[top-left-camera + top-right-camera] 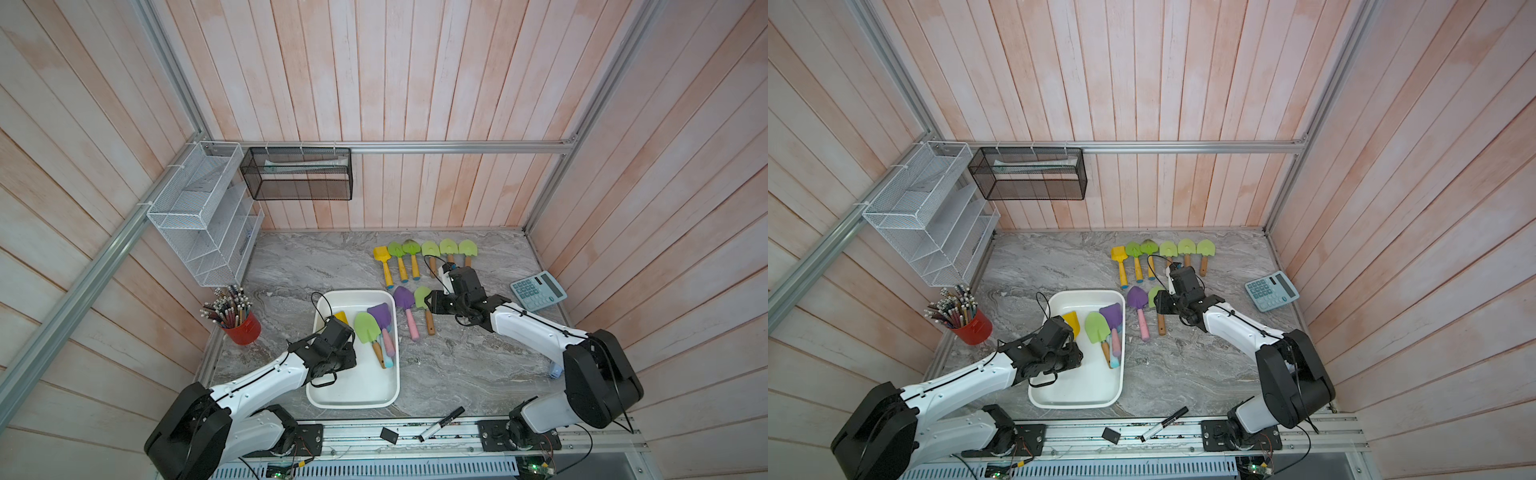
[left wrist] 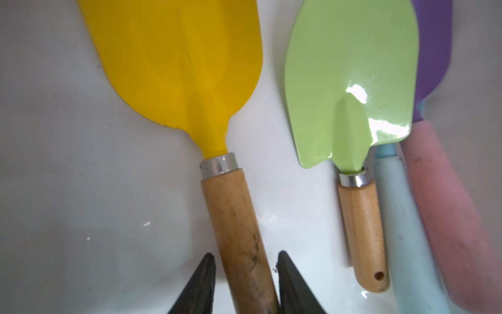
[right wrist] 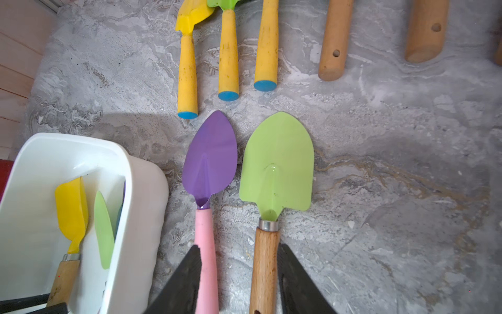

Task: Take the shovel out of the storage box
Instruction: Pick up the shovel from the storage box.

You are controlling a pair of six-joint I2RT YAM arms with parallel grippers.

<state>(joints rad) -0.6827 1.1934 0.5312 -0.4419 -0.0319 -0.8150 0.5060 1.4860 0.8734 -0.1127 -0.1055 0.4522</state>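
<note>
Left gripper (image 2: 244, 258) is down inside the storage box (image 1: 357, 388), part open around the wooden handle of the yellow shovel (image 2: 173, 68), with one finger on each side of it. That shovel lies on the box floor on the left side, blade pointing to the far end. Just right of it, across a strip of bare white floor, sits a green shovel (image 2: 350, 81) with a short wooden handle. Its blade overlaps a purple shovel (image 1: 381, 314) with a pink handle, and there's a pale blue handle (image 2: 407, 231) tucked in there too, whose blade I can't make out. That pile crowds the right side of the box but doesn't touch the yellow one.

Outside, just right of the box on the marble table (image 1: 457, 365), a loose purple shovel (image 3: 210, 160) and a loose green shovel (image 3: 277, 168) lie side by side, blades far. Right gripper (image 3: 240, 247) hangs over the loose green one's wooden handle with its jaws apart. There's a clear gap on one side, so it's gripping nothing. One finger overlaps the pink handle next door, but I can't tell if it touches.

Beyond those there's a row of six shovels (image 1: 426, 249) along the far edge. Calculator (image 1: 538, 290) is off to the right, a red cup of pencils (image 1: 243, 328) is left of the box, and a marker (image 1: 442, 423) lies on the near rail.
</note>
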